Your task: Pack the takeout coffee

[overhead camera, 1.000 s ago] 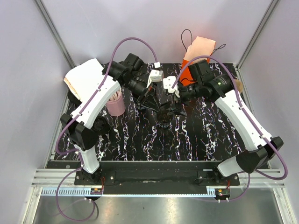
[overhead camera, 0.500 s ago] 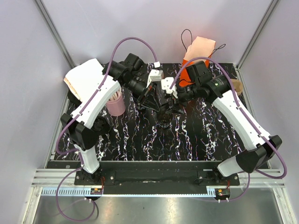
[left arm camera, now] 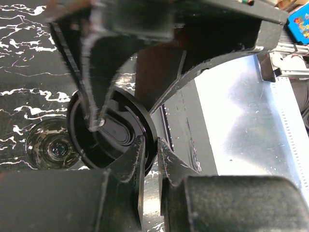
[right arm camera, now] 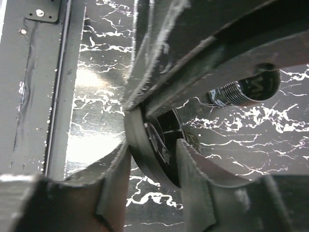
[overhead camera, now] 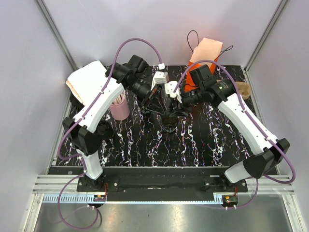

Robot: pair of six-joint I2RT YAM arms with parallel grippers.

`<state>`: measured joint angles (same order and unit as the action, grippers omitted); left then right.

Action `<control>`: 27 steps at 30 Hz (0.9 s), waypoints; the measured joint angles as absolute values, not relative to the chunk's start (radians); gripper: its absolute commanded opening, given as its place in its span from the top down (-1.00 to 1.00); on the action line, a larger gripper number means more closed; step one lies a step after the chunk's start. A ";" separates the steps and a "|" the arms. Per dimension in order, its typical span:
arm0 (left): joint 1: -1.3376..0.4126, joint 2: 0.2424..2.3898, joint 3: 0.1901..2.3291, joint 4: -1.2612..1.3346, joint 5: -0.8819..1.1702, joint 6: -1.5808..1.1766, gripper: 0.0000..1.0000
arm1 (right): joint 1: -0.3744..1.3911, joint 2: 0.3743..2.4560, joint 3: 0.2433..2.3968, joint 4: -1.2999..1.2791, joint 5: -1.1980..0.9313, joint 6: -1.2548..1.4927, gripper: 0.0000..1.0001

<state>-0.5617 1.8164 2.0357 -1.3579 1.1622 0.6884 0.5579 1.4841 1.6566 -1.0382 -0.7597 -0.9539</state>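
Observation:
A dark round lid (left arm camera: 111, 128) hangs edge-on over the middle of the marbled mat. My left gripper (left arm camera: 150, 147) is shut on its rim. In the top view the left gripper (overhead camera: 155, 104) and the right gripper (overhead camera: 176, 107) meet there, tip to tip. The right gripper (right arm camera: 153, 145) straddles the same lid (right arm camera: 149, 150), one finger on each side, jaws partly apart with gaps showing. Just below them a small clear cup (overhead camera: 170, 126) stands lidless on the mat; it also shows in the left wrist view as the open cup (left arm camera: 53, 147). I see no takeout coffee with its lid on.
An orange bag (overhead camera: 195, 72) with a pale top stands at the back right, behind the right arm. A pink cup of wooden sticks (overhead camera: 119, 107) stands at the left beside the left arm. The mat's near edge (overhead camera: 159, 164) meets a metal rail.
The right gripper was already at the lid and its jaws have narrowed around it. The left gripper has held still with the lid.

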 measured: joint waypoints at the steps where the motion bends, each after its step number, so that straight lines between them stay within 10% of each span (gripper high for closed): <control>1: -0.561 1.817 2.036 -1.357 1.161 0.689 0.83 | 0.558 1.484 1.655 -1.040 -0.762 -0.953 0.28; 6: -0.551 1.817 2.036 -1.336 1.164 0.699 0.57 | 0.568 1.485 1.654 -1.067 -0.779 -0.945 0.49; 17: -0.541 1.818 2.038 -1.352 1.174 0.667 -0.71 | 0.569 1.484 1.654 -1.066 -0.788 -0.921 0.77; 27: -0.416 1.811 2.107 -1.355 1.164 0.640 -0.98 | 0.558 1.466 1.655 -1.058 -0.851 -0.800 0.84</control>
<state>-0.4156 1.8107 2.1071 -1.3552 1.1637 0.6403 0.5583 1.4662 1.6547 -1.0584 -0.8509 -0.8001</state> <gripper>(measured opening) 0.984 0.296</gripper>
